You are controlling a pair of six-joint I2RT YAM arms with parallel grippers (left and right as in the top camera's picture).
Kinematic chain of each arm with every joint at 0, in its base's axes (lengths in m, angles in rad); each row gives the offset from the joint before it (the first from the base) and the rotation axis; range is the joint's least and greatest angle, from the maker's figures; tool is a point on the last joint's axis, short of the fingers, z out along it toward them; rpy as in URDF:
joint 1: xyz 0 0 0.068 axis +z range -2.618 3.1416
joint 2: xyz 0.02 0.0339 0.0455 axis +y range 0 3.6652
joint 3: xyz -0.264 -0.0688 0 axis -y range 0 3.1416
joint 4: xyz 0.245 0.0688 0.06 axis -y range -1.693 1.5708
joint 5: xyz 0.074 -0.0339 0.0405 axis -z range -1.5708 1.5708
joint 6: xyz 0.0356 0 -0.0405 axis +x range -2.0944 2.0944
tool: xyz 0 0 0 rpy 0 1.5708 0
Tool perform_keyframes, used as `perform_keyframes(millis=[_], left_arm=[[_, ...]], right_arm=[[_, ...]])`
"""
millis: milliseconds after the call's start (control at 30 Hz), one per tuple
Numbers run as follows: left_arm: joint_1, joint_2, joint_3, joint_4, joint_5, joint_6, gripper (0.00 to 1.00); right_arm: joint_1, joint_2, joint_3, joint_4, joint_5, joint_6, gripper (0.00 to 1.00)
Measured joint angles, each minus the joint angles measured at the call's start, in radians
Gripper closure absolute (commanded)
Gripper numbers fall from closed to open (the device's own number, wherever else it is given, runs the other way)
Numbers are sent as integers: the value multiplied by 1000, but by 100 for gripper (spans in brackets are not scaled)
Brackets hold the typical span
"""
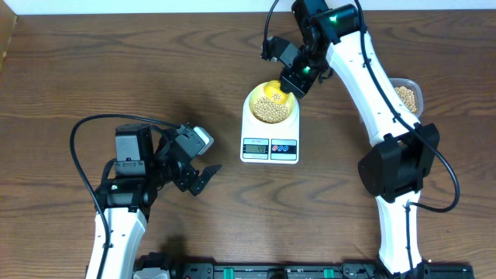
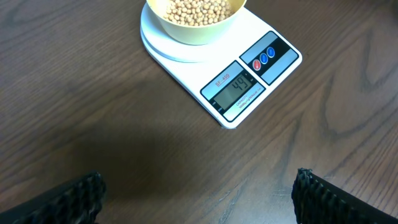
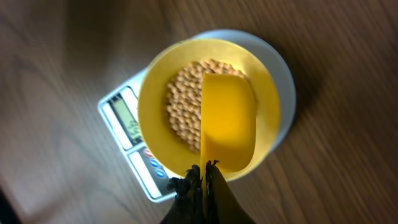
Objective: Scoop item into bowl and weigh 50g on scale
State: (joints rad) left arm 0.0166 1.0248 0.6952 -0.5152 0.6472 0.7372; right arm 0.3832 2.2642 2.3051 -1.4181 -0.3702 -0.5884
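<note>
The white scale (image 1: pixel 270 143) stands mid-table with the pale yellow bowl (image 1: pixel 270 108) on its platform, holding a heap of tan beans (image 1: pixel 271 109). The scale's display (image 2: pixel 235 88) reads 49. My right gripper (image 3: pixel 204 169) is shut on the handle of a bright yellow scoop (image 3: pixel 227 121), whose cup hangs tilted over the bowl (image 3: pixel 155 99) above the beans (image 3: pixel 184 112). My left gripper (image 1: pixel 195 178) rests open over bare table left of the scale, nothing between its fingers (image 2: pixel 323 196). In the left wrist view the bowl (image 2: pixel 194 25) and scale (image 2: pixel 249 74) lie ahead.
A clear plastic tub (image 1: pixel 408 96) with more beans sits at the right, partly behind the right arm (image 1: pixel 364 70). Bare wooden table (image 1: pixel 93 70) stretches to the left and in front of the scale.
</note>
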Motion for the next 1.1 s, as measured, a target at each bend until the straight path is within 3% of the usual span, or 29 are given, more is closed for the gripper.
perform_keyframes(millis=[600,1100], left_arm=[[0,0,0,0,0,0,2],[0,0,0,0,0,0,3]], right_arm=[[-224,0,0,-27,-374,0,99],[-262,0,0,-35,-423,0,99]])
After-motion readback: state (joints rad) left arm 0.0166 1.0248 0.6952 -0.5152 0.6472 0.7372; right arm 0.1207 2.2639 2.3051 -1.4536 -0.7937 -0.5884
